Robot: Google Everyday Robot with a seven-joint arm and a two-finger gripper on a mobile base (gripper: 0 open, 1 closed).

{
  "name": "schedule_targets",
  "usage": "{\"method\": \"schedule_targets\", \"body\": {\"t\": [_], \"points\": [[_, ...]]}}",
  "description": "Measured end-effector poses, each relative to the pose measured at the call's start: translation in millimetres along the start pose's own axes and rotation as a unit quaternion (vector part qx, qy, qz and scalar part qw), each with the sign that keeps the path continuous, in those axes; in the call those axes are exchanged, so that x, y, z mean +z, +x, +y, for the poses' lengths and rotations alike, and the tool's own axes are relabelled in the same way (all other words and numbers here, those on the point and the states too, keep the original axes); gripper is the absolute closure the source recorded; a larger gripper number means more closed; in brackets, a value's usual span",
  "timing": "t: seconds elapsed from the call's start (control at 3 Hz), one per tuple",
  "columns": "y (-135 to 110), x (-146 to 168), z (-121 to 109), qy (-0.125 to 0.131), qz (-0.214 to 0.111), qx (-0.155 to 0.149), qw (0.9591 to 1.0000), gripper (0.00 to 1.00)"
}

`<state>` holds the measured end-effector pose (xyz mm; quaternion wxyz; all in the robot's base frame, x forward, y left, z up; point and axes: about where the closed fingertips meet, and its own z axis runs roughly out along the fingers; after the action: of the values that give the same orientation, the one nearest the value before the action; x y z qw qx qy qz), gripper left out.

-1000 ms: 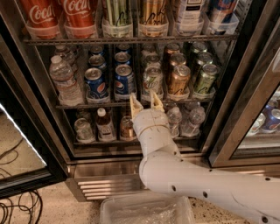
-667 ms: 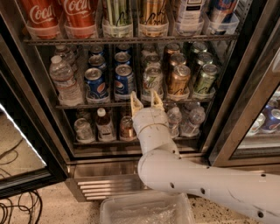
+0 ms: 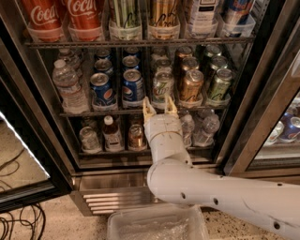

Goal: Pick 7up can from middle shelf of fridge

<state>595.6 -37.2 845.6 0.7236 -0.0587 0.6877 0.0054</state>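
Note:
The fridge (image 3: pixel 262 108) stands open with a dark interior. The 7up can (image 3: pixel 162 87), pale silvery with green lettering, stands at the front of the middle shelf (image 3: pixel 79 113), between a blue Pepsi can (image 3: pixel 133 85) and a bronze can (image 3: pixel 190 86). More cans stand in rows behind it. My gripper (image 3: pixel 159 106) is at the shelf's front edge, just below the 7up can. Its two fingers are spread apart and hold nothing. The white arm comes up from the lower right.
Water bottles (image 3: pixel 69 84) stand at the shelf's left, olive-green cans (image 3: pixel 219 83) at its right. Tall Coca-Cola cans (image 3: pixel 82 14) stand at the left of the rack above. Small bottles and cans sit on the bottom shelf (image 3: pixel 108 136). A clear plastic bin (image 3: pixel 154 225) lies on the floor below. Cables (image 3: pixel 18 225) lie at lower left.
The arm and gripper have crept slightly forward toward the 7up can; the fingers stay spread. Nothing in the fridge has moved.

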Motion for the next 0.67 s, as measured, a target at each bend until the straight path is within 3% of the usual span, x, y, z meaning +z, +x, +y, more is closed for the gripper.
{"method": "schedule_targets", "body": {"t": [0.67], "points": [[2.7, 13.8, -8.5, 0.015, -0.003, -0.009, 0.9998, 0.48]]}}
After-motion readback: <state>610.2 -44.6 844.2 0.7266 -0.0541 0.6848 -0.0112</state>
